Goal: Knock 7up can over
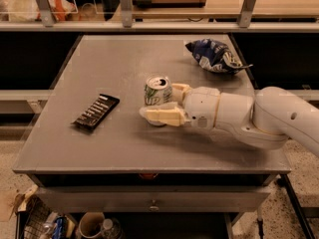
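Observation:
The 7up can (157,90), white and green with a silver top, stands upright near the middle of the grey table (124,63). My gripper (159,102) reaches in from the right on a white arm (249,116). It is open, with the can between its cream fingers. The near finger (162,116) lies across the front of the can's base. The far finger (180,88) sits at the can's right rear side. I cannot tell whether either finger presses on the can.
A flat black bar with white lettering (96,111) lies at the table's left. A dark blue and white chip bag (214,55) lies at the back right. A counter with metal posts runs behind the table. Bins sit on the floor under the front edge.

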### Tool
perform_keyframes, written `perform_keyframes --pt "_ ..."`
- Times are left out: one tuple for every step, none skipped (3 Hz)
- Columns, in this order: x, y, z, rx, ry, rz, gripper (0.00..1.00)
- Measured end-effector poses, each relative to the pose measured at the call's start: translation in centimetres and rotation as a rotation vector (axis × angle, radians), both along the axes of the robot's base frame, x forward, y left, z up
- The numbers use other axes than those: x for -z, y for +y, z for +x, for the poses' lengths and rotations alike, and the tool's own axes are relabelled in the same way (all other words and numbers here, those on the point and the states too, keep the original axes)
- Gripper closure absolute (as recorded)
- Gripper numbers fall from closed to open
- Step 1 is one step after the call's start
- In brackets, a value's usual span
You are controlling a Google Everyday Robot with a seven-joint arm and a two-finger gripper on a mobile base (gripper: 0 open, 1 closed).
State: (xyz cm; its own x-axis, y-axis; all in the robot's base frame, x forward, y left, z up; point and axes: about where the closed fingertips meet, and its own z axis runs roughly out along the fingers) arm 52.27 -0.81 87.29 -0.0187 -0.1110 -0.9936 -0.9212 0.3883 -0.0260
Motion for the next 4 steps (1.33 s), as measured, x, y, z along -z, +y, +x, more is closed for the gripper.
perform_keyframes --pt "-1.3 -0.5 0.5 -0.004 -0.061 -0.038 0.64" --pt "-4.7 -0.5 0.9 -0.054 -0.145 -0.174 0.88" --pt "-7.0 -0.3 1.6 -0.146 -0.237 -0.386 1.00" --pt "-7.6 -0.8 2.3 -0.217 -0.311 -0.564 1.00"
